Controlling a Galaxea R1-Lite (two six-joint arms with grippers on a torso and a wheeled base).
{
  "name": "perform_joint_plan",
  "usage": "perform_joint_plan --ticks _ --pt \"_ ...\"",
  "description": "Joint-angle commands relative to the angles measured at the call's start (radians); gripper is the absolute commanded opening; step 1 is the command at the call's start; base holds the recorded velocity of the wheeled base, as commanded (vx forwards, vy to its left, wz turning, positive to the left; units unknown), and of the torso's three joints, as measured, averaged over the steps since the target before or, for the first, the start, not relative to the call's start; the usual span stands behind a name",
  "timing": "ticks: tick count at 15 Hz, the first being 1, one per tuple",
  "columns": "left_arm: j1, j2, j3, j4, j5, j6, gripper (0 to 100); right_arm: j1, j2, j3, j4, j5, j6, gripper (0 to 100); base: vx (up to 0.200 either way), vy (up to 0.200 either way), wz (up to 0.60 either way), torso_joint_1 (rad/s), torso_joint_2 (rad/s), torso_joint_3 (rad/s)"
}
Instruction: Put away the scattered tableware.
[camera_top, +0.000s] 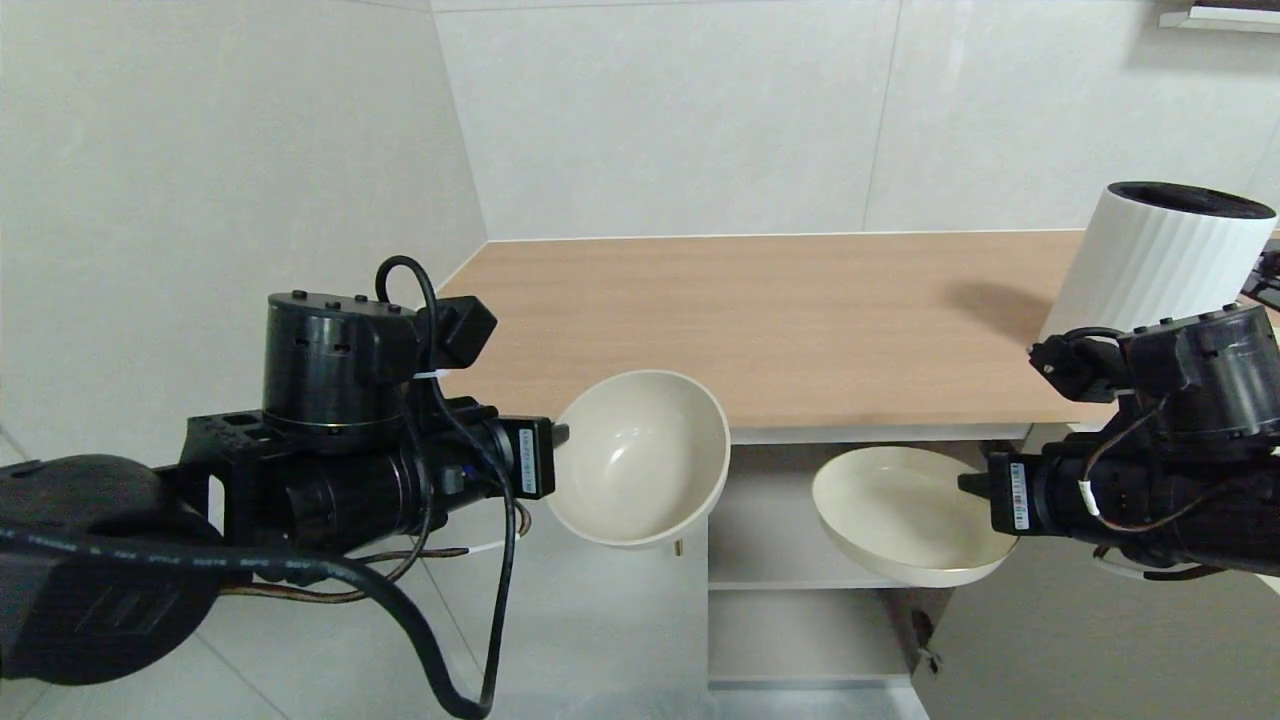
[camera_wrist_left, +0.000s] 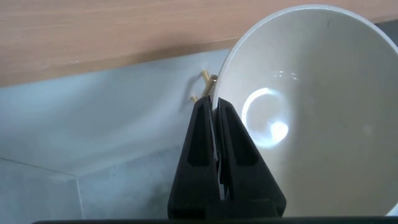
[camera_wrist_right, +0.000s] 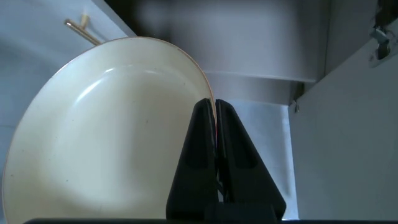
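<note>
Hiding the pinched rims, the left gripper (camera_top: 556, 436) is clamped on the bowl (camera_top: 640, 455) at its 9 o'clock edge and the right gripper (camera_top: 972, 486) on the plate (camera_top: 900, 515) at its 3 o'clock edge. Both dishes are held in the air before the cabinet (camera_top: 790, 605) under the counter (camera_top: 780, 320). The bowl's mouth is tipped toward the head camera; the plate, at 3 o'clock from it, is seen face up, its visible long axis running 9 to 3.

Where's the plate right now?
Head view: plate on the right, held at its rim by the right gripper, before the open cabinet under the counter.
</note>
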Motion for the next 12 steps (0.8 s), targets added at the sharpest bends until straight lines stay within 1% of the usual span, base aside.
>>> perform_joint_plan --ticks 1,6,12 --pt "0.000 0.002 0.001 -0.001 0.000 -0.001 0 -0.007 0.025 -0.001 0.000 0.000 -0.001 0 0.000 0.000 0.00 0.000 0.00 0.000" --pt "0.000 0.013 -0.001 -0.001 -0.003 -0.001 0 -0.008 0.045 -0.001 -0.003 -0.001 -0.001 0 0.000 0.000 0.00 -0.012 0.03 0.018" --pt "0.000 0.018 0.001 0.001 -0.004 -0.001 0 -0.008 0.045 -0.001 -0.005 -0.001 -0.001 0 0.000 0.000 0.00 -0.178 0.42 0.238"
